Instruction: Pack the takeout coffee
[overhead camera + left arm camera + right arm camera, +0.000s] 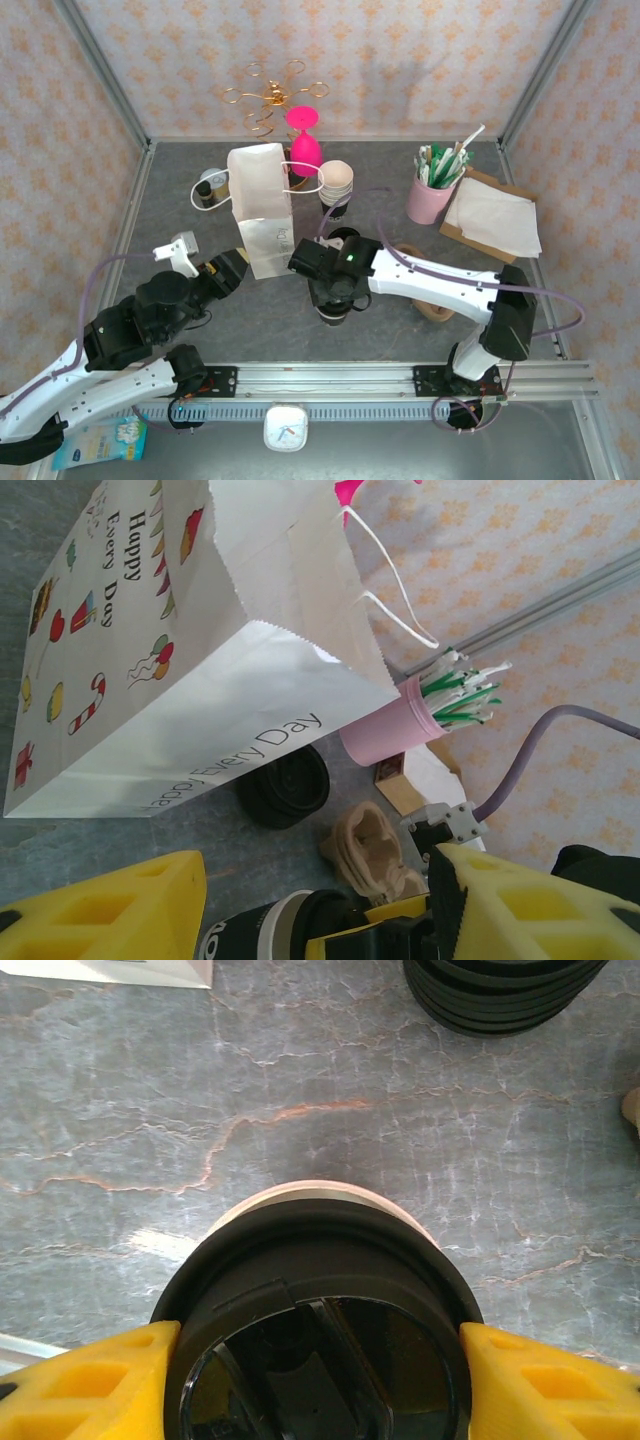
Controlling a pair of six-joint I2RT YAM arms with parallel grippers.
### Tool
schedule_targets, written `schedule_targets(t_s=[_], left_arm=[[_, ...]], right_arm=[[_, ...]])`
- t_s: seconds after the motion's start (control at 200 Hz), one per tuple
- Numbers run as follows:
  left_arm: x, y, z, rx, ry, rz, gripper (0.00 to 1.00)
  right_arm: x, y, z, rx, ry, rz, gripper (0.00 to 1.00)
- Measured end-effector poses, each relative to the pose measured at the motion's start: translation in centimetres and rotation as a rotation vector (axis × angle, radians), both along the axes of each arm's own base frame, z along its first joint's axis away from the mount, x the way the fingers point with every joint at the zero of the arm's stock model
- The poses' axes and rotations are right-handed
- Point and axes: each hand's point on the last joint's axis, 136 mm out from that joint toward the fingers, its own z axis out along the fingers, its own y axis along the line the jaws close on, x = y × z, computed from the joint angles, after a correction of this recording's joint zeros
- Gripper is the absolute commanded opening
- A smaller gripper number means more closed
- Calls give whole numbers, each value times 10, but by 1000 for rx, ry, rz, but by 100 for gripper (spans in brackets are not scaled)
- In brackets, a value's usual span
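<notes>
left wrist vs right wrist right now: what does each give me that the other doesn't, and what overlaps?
Left wrist extras: pink straw cup, printed side of the white bag, purple cable, open left gripper.
Right wrist extras: top-down close-up of the takeout coffee lid, with the right gripper closed on it from both sides.
Shared: the coffee, stack of black lids, a bag corner, grey table.

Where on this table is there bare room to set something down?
Bare: the near strip between paper bag and rail, left of the lidded cup; also the gap between cream cups and pink straw cup. Crowded: the middle, where bag, black lids and right pincer cluster.
</notes>
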Motion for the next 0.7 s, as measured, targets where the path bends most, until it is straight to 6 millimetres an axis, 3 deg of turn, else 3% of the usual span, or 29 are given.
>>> schedule_targets(t_s=[0.701], left_arm=[[-1, 6, -14, 18, 15, 22, 61]], right_arm=[[-3, 6, -16, -59, 23, 25, 63]])
